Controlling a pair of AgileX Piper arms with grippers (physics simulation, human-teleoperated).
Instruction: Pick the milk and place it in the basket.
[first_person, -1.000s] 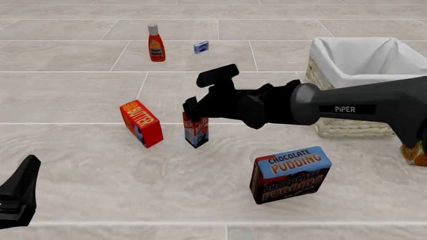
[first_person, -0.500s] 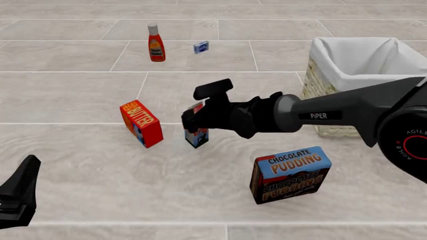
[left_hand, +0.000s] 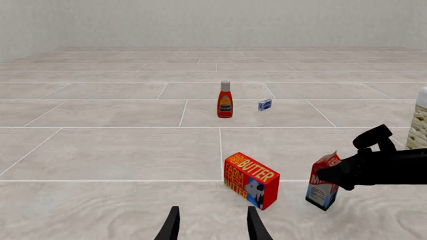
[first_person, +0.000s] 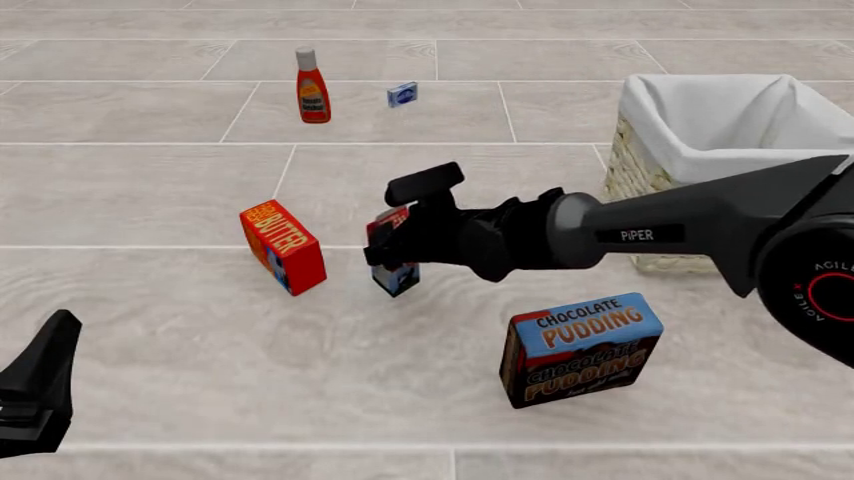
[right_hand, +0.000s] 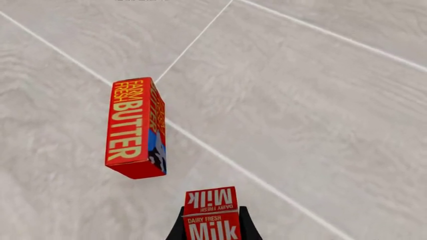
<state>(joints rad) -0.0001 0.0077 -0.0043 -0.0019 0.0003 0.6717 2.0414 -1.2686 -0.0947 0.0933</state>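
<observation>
My right jaws (right_hand: 211, 227) are clenched on the milk (first_person: 395, 262), still on the floor and tilted beside the butter (first_person: 283, 246), left jaws (left_hand: 210, 226) idle and spread, so the grasp looks done and the carry to the basket (first_person: 667, 255) remains.

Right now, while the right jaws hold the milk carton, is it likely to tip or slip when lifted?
The milk carton is tall and narrow and already leans in the right gripper, so it may swing further. The jaws grip near its top, where the gable probably gives a little. Its faces look smooth, so slipping is possible. It seems small, likely light.
</observation>
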